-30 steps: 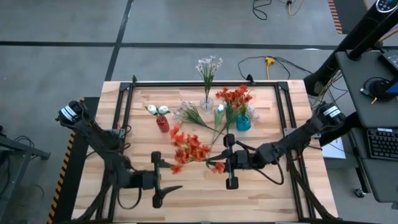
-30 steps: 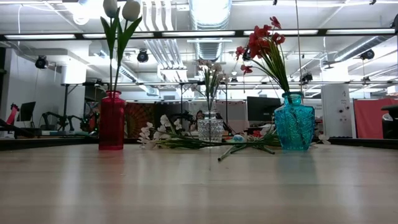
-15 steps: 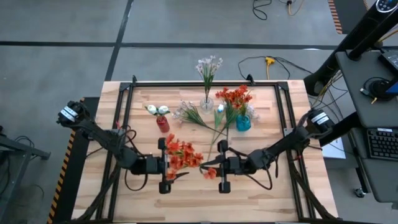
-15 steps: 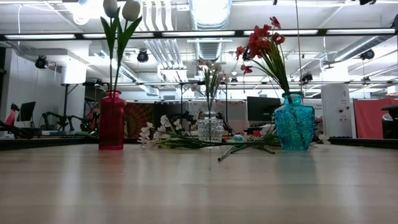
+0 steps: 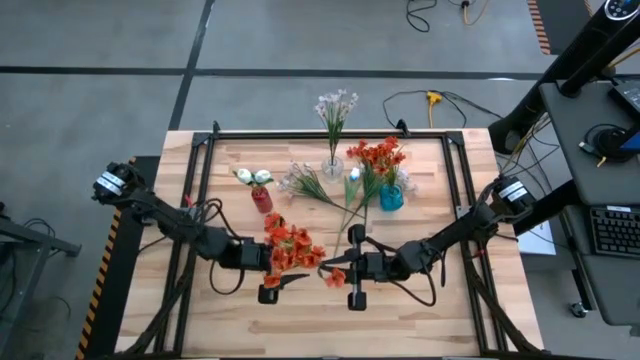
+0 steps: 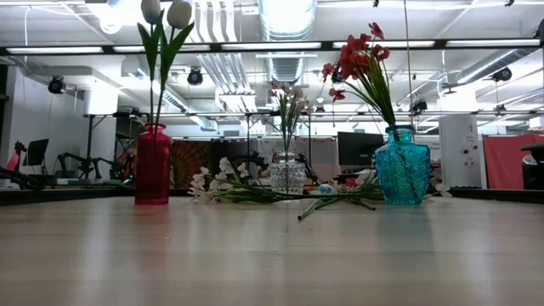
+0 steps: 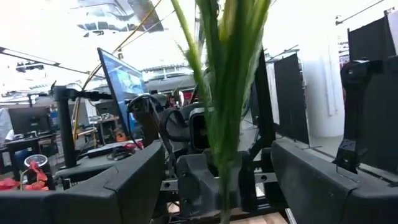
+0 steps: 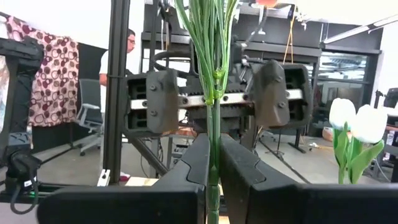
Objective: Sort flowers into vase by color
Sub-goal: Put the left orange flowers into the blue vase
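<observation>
**Orange-red bunch caught mid-table between both grippers**

Both arms meeting near the front-middle of the table (image 5: pixel 230 165), facing each other. Right gripper (image 5: pixel 352 270) pinched shut on the thin green stalk of the orange-red flowers (image 5: pixel 290 245); in the right wrist view the stalk (image 8: pixel 213 124) runs straight up between the two closed fingers (image 8: pixel 194 163). Left gripper (image 5: pixel 268 268) spread wide, fingers on either side of the same stalk without clamping it; in the left wrist view the green stalk (image 7: pixel 227 99) sits in the gap with a finger (image 7: pixel 134 180) well off to each side. Blooms bunched just above the left gripper, more or less between the two arms.

Further back:
- red vase (image 5: pixel 262 200) with white tulip buds (image 5: pixel 252 177), left of centre
- clear vase (image 5: pixel 332 166) with a pale spray (image 5: pixel 336 103) reaching past the back edge
- blue vase (image 5: pixel 390 196) with more orange-red blooms (image 5: pixel 377 155)
- loose pale sprays and green stems (image 5: pixel 318 187) lying flat between the red and blue vases

Room-wise: bare wood along the front edge below the grippers, plus open strips at the left and right sides inside the black frame rails. Back-middle pretty crowded. Low view shows the three vases with their flowers, the loose sprays and stems, and lots of bare tabletop in front, no arms in it.
</observation>
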Robot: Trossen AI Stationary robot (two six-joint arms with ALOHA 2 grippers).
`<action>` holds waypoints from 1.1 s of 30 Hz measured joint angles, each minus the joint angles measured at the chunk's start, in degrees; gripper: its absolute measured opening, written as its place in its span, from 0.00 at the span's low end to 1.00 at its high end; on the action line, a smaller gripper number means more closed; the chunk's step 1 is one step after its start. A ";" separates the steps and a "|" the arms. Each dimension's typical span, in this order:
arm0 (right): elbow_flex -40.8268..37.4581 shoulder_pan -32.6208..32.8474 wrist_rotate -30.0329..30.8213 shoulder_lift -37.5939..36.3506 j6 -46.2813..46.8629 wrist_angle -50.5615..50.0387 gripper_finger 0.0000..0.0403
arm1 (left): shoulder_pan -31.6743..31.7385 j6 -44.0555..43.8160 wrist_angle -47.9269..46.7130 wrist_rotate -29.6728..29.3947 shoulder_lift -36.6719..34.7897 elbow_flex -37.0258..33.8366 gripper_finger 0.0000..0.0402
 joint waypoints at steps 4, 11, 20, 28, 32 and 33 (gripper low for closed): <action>0.30 -0.35 -0.01 0.00 -0.58 -0.23 0.04 | 1.33 -0.72 0.00 1.62 0.00 0.00 0.69; 0.71 -1.49 0.07 0.02 -0.50 -1.32 0.04 | 2.78 -1.70 3.01 2.92 3.95 1.34 0.69; 0.69 -1.33 0.12 0.02 -1.30 -1.62 0.04 | 2.87 -1.66 2.94 2.78 6.10 3.66 0.49; 0.65 -1.25 0.56 0.02 -2.11 -1.66 0.04 | 2.89 -2.37 1.73 2.70 5.73 3.43 0.11; 0.65 -1.22 0.58 0.02 -1.92 -1.65 0.06 | 2.83 -2.38 1.64 2.68 5.73 3.41 0.03; 0.65 -1.22 0.58 0.00 -1.90 -1.67 0.07 | 2.79 -2.38 1.60 2.66 5.73 3.41 0.04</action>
